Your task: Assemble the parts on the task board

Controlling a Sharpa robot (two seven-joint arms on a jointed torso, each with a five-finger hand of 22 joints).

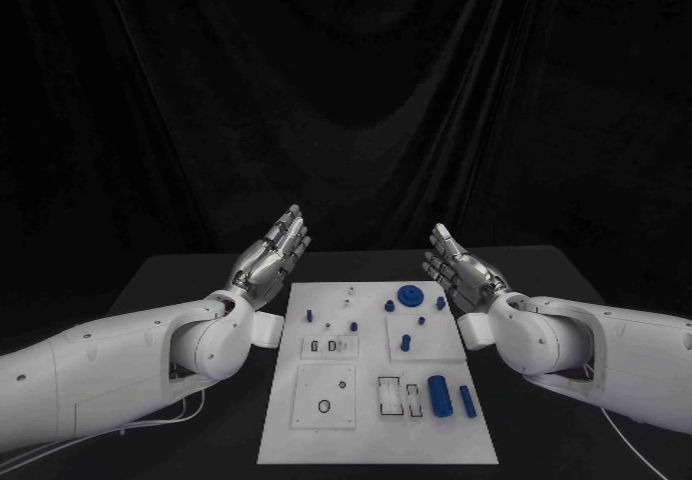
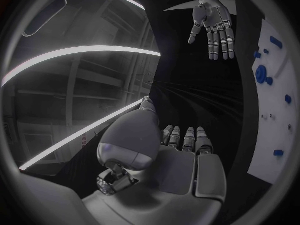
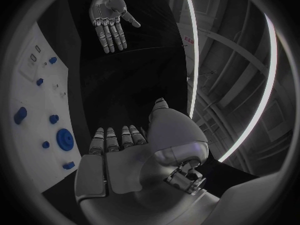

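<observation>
So we've got the white task board (image 1: 378, 440) lying flat mid-table, long side running near to far. On it, a blue gear (image 1: 411, 295) sits at the far end, small blue pegs (image 1: 405, 342) stand around the middle, and two blue cylinders (image 1: 438, 395) lie side by side near right.
</observation>
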